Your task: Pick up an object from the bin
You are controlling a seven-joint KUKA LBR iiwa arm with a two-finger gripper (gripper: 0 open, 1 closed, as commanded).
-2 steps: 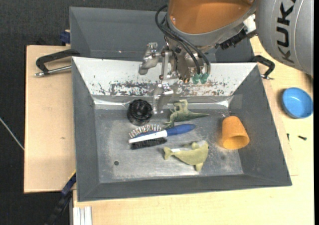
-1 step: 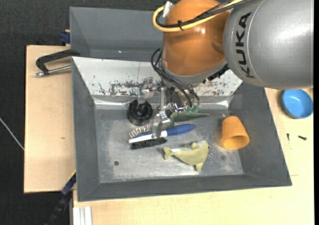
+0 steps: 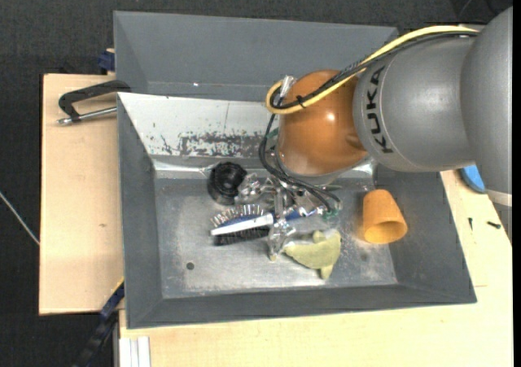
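I see a black-bristled brush (image 3: 241, 227) with a white handle, lying flat, left of the orange cup (image 3: 382, 216).

Grey arm (image 3: 431, 105), black KUKA lettering (image 3: 372, 111); orange domed wrist cover (image 3: 317, 125); yellow cable (image 3: 407, 38)

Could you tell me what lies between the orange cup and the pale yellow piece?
Nothing; in the camera view, bare bin floor separates the orange cup and the pale yellow piece.
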